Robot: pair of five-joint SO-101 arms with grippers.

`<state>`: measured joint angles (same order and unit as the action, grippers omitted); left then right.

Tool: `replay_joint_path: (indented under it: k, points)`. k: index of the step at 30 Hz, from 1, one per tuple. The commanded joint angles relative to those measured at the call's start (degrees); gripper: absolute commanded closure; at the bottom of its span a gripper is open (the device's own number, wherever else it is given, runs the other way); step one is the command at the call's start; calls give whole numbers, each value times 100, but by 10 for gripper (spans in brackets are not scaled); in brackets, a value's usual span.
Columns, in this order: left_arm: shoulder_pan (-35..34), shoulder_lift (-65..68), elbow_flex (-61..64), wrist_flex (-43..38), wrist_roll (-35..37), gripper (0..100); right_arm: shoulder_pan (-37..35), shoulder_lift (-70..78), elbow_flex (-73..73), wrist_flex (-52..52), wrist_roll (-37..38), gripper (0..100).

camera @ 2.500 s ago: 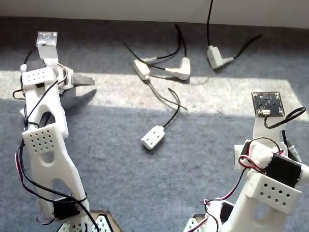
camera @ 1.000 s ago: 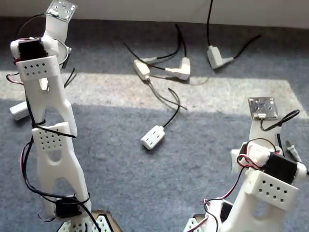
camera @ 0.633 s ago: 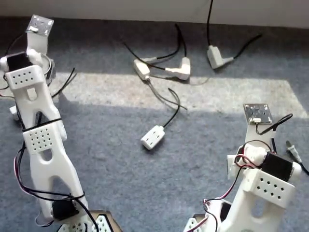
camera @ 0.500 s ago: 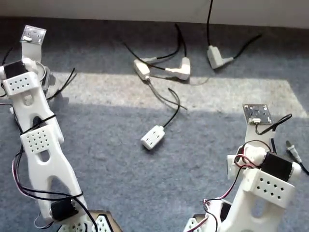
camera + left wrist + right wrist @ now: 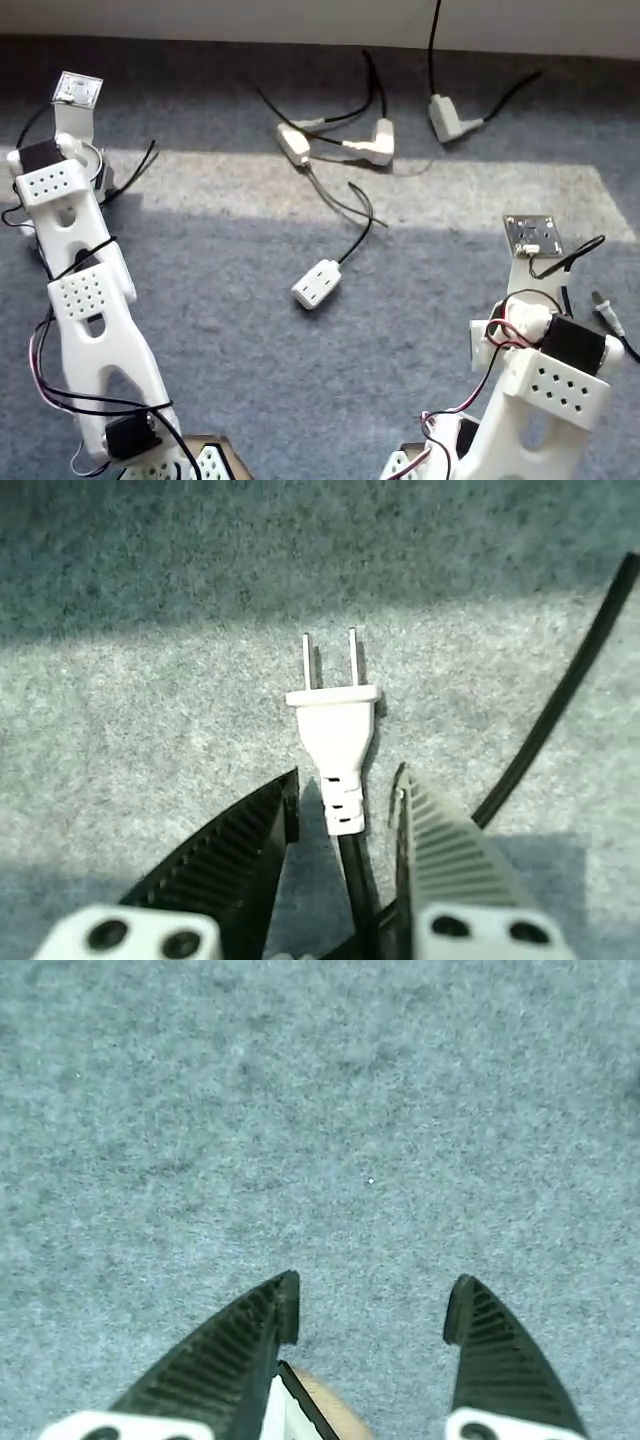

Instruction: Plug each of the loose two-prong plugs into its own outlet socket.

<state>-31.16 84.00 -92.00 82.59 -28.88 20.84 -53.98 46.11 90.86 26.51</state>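
Observation:
A white two-prong plug (image 5: 335,735) lies flat on the grey carpet, prongs pointing away from my left gripper (image 5: 345,790). That gripper is open, its fingertips on either side of the plug's rear end with small gaps. The plug's black cord (image 5: 560,700) runs off beside one finger. In the high view the left arm (image 5: 75,260) leans over the carpet's left edge. A white outlet socket (image 5: 317,283) on a black cord lies mid-carpet. My right gripper (image 5: 372,1305) is open over bare carpet, and its arm (image 5: 545,370) stands at the front right.
Three more white connector bodies lie at the back: one (image 5: 293,143), an angled one (image 5: 372,143) and one on a black cord (image 5: 447,118). A small plug end (image 5: 603,303) lies beside the right arm. Loose black cables cross the sunlit strip.
The left arm has swung from pointing right to the carpet's far left, then shifted slightly over the plug. The right arm's wrist has drifted a little toward the left and front.

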Motion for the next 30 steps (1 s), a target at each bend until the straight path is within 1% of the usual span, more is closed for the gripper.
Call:
replay_joint_path:
  k: [1,4,9,14,20,27,30]
  points:
    - [171,242,4,-88,-62,909,66,-84,-40,-57,53,760]
    - [180,268,22,-88,-62,993,66,-84,-40,-57,53,760]
    - [127,233,4,97,-62,994,66,-84,-40,-57,53,760]
    - [251,-22,-382,844,-62,994,66,-84,-40,-57,53,760]
    - [840,-1253,-338,1855,-35,994,66,-84,-40,-48,53,760]
    - [1138,-2756,-242,1934,607,994,66,-84,-40,-57,53,760]
    - [1226,-3468,470,1943,958,994,66,-84,-40,-92,53,760]
